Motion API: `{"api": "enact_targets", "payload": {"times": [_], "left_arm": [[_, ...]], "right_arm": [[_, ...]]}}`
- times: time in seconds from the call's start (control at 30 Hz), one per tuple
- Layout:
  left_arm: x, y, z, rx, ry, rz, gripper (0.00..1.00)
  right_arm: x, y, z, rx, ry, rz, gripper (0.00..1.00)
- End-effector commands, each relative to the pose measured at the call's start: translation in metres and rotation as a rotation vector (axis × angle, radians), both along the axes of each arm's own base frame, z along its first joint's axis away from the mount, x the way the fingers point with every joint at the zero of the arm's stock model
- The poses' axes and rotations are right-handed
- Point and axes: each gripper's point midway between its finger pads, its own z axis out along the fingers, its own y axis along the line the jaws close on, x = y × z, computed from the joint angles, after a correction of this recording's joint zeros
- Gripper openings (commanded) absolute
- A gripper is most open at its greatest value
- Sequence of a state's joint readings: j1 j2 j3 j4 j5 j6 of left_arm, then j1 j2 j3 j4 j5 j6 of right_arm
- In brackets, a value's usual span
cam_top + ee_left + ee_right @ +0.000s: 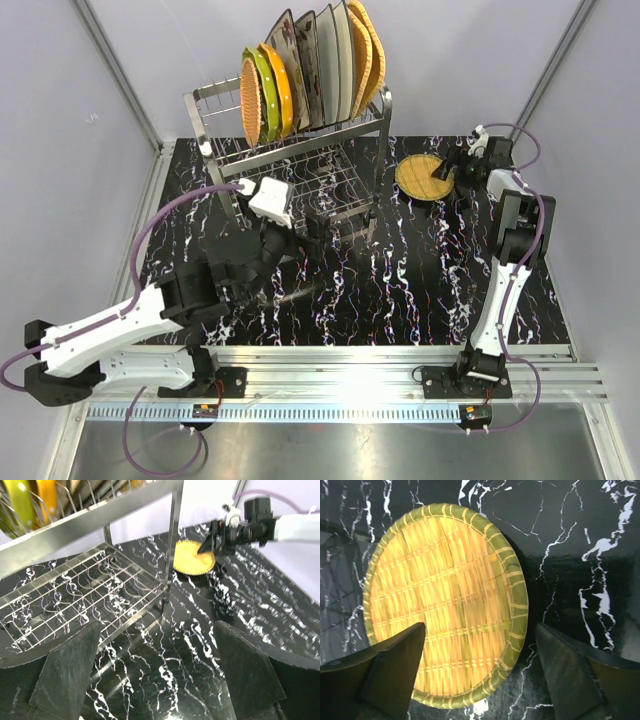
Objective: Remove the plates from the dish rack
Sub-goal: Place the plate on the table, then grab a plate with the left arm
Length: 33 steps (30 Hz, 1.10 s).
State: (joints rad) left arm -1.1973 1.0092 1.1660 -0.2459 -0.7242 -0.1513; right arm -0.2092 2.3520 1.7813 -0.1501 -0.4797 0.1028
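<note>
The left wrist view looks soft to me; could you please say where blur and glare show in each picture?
Left wrist view: the rack and the white veins of the table look smeared. Right wrist view: the woven plate is brightly lit and fairly sharp, the dark fingers soft. Top view: crisp, with glare on the metal rail.

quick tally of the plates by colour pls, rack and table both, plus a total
woven tan-orange plates: 4 (3 in the dish rack, 1 on the table)
lime-green plate: 1
orange plate: 1
cream floral plates: 2
plain white plates: 2
total: 10; racked ones overlap, so floral and white counts are a best read
</note>
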Motion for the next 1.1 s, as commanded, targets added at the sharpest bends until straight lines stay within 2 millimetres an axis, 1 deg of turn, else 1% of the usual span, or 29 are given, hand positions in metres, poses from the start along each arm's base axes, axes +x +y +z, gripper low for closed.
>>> {"api": "enact_targets", "payload": {"times": [0.0, 0.07, 0.1, 0.13, 0.17, 0.2, 0.23, 0.27, 0.3, 0.33, 0.37, 0.4, 0.43, 0.47, 0.5, 0.53, 0.57, 0.6, 0.63, 0.67, 0.7, 0.73, 0.77, 0.83, 0.87, 0.9, 0.93, 1.0, 1.07], "left_arm": [[0.001, 0.015, 0.047, -0.154, -0.031, 0.035, 0.99], [0.002, 0.022, 0.061, -0.194, -0.032, 0.052, 0.99], [0.005, 0.028, 0.07, -0.217, -0.038, 0.063, 0.99], [0.004, 0.027, 0.077, -0.246, -0.035, 0.037, 0.99], [0.006, 0.029, 0.081, -0.265, -0.033, 0.033, 0.99], [0.013, 0.04, 0.091, -0.285, -0.036, 0.055, 0.99], [0.013, 0.036, 0.095, -0.306, -0.021, 0.026, 0.99], [0.015, 0.039, 0.1, -0.316, -0.021, 0.025, 0.99], [0.021, 0.048, 0.109, -0.326, -0.029, 0.042, 0.99], [0.022, 0.046, 0.113, -0.327, -0.029, 0.025, 0.99], [0.025, 0.047, 0.116, -0.325, -0.029, 0.03, 0.99], [0.027, 0.055, 0.126, -0.329, -0.036, 0.04, 0.99], [0.033, 0.053, 0.126, -0.324, -0.024, 0.047, 0.99], [0.037, 0.055, 0.128, -0.326, -0.015, 0.057, 0.98], [0.046, 0.062, 0.132, -0.321, -0.004, 0.076, 0.97], [0.05, 0.064, 0.133, -0.33, 0.012, 0.082, 0.95], [0.055, 0.068, 0.135, -0.333, 0.02, 0.092, 0.93], [0.063, 0.075, 0.137, -0.329, 0.03, 0.105, 0.92], [0.068, 0.078, 0.138, -0.34, 0.039, 0.111, 0.91], [0.073, 0.083, 0.139, -0.348, 0.044, 0.118, 0.88], [0.083, 0.091, 0.14, -0.352, 0.053, 0.129, 0.87], [0.088, 0.094, 0.14, -0.369, 0.067, 0.13, 0.85], [0.1, 0.099, 0.138, -0.374, 0.085, 0.125, 0.81], [0.11, 0.103, 0.137, -0.397, 0.114, 0.122, 0.75], [0.119, 0.104, 0.134, -0.395, 0.132, 0.107, 0.73], [0.124, 0.104, 0.133, -0.394, 0.14, 0.102, 0.72], [0.128, 0.103, 0.132, -0.393, 0.144, 0.096, 0.71], [0.139, 0.101, 0.125, -0.381, 0.174, 0.083, 0.67], [0.149, 0.098, 0.118, -0.367, 0.199, 0.074, 0.63]], "right_arm": [[0.004, 0.0, 0.03, -0.069, -0.065, 0.053, 1.0], [0.001, -0.004, 0.035, -0.09, -0.049, 0.049, 1.0], [0.004, -0.007, 0.044, -0.142, -0.074, 0.074, 1.0], [0.004, -0.014, 0.047, -0.175, -0.071, 0.064, 1.0], [0.0, -0.015, 0.053, -0.194, -0.059, 0.069, 1.0], [0.0, -0.018, 0.061, -0.233, -0.075, 0.091, 1.0], [-0.002, -0.02, 0.066, -0.251, -0.08, 0.103, 1.0], [-0.007, -0.019, 0.078, -0.267, -0.087, 0.116, 1.0], [-0.013, -0.019, 0.079, -0.294, -0.092, 0.148, 1.0], [-0.018, -0.015, 0.084, -0.299, -0.099, 0.18, 1.0], [-0.027, -0.012, 0.099, -0.309, -0.11, 0.203, 1.0], [-0.037, -0.009, 0.098, -0.325, -0.11, 0.245, 1.0], [-0.044, -0.003, 0.103, -0.314, -0.117, 0.28, 0.99], [-0.055, 0.002, 0.119, -0.315, -0.135, 0.303, 1.0], [-0.067, 0.007, 0.116, -0.31, -0.127, 0.336, 1.0], [-0.075, 0.016, 0.123, -0.281, -0.144, 0.373, 1.0], [-0.088, 0.022, 0.139, -0.278, -0.166, 0.394, 1.0], [-0.099, 0.028, 0.137, -0.26, -0.159, 0.419, 1.0], [-0.108, 0.037, 0.145, -0.229, -0.181, 0.451, 1.0], [-0.118, 0.044, 0.16, -0.22, -0.209, 0.468, 1.0], [-0.129, 0.049, 0.157, -0.192, -0.194, 0.484, 1.0], [-0.137, 0.057, 0.164, -0.16, -0.21, 0.51, 1.0], [-0.151, 0.063, 0.172, -0.137, -0.212, 0.521, 1.0], [-0.169, 0.076, 0.186, -0.088, -0.231, 0.549, 1.0], [-0.174, 0.079, 0.19, -0.075, -0.235, 0.556, 1.0], [-0.181, 0.083, 0.201, -0.07, -0.257, 0.563, 1.0], [-0.187, 0.086, 0.199, -0.052, -0.243, 0.559, 1.0], [-0.195, 0.09, 0.21, -0.051, -0.263, 0.558, 1.0], [-0.199, 0.092, 0.214, -0.036, -0.259, 0.549, 1.0]]}}
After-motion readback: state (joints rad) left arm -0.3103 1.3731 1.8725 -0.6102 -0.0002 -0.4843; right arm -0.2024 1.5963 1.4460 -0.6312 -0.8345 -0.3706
